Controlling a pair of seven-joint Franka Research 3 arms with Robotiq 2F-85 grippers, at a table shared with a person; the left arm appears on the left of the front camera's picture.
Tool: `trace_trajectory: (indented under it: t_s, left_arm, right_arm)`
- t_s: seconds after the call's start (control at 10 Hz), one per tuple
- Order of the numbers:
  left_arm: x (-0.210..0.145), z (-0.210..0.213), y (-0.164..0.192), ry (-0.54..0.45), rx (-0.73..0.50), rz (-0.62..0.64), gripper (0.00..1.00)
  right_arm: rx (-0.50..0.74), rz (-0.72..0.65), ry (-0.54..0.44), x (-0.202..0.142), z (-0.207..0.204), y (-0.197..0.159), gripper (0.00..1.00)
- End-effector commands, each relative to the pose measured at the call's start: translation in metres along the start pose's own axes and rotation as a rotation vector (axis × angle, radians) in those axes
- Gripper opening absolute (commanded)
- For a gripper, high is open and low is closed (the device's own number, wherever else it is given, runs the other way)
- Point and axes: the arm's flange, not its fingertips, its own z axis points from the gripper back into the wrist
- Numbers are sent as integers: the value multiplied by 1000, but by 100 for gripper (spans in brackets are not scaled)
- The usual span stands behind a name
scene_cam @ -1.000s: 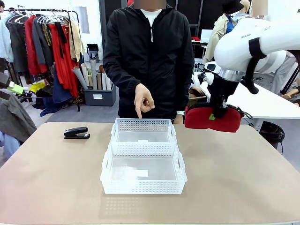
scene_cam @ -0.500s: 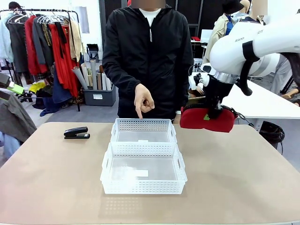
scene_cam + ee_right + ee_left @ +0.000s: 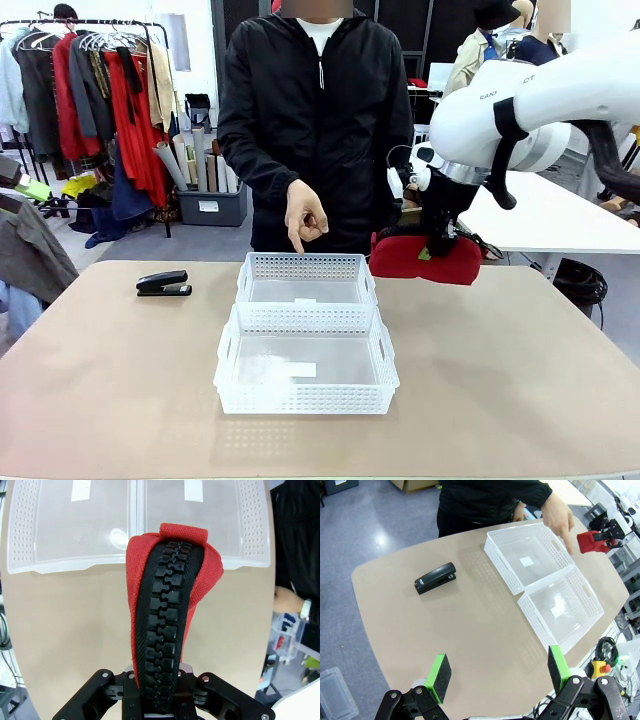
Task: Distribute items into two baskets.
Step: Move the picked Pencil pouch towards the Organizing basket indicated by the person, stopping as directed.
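Note:
My right gripper (image 3: 437,246) is shut on the red pouch (image 3: 425,259), holding it in the air just right of the far basket (image 3: 305,267). In the right wrist view the pouch (image 3: 172,605) hangs zipper-up from the gripper (image 3: 165,680), over bare table beside both basket rims (image 3: 75,565) (image 3: 225,562). The near basket (image 3: 300,400) touches the far one; both hold nothing. The black stapler (image 3: 163,283) lies at the table's far left, also seen from the left wrist camera (image 3: 435,578). My left gripper (image 3: 497,672) is open, high above the table.
A person in a black jacket stands at the far edge, one hand (image 3: 305,218) pointing a finger down at the far basket (image 3: 502,565). The near basket (image 3: 535,622) lies beside it. A clothes rack (image 3: 100,100) stands behind on the left.
My right arm has carried the red pouch leftward, closer to the far basket. The person's pointing hand, the stapler and the baskets have stayed still.

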Motion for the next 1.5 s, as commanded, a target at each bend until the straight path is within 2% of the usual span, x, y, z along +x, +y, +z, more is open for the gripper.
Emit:
trace_trajectory:
  t_s: [0.0,0.5,0.7,0.9,1.0,1.3,1.4]
  left_arm:
    - [0,0,-1,-2,-5,0,100]
    - [0,0,-1,-2,-5,0,100]
    - [0,0,-1,-2,-5,0,100]
    - [0,0,-1,-2,-5,0,100]
    - [0,0,-1,-2,-5,0,100]
    - [0,0,-1,-2,-5,0,100]
    - [0,0,-1,-2,-5,0,100]
  right_arm:
    - [-11,45,-50,6,2,-9,0]
    - [-25,91,-75,24,-1,-11,0]
    - [24,97,-80,-10,21,13,0]
    - [47,79,-53,-40,62,58,0]
    - [41,78,-83,-47,74,70,0]
    - [63,100,-90,-54,74,67,0]
    - [37,49,-48,-56,85,75,0]
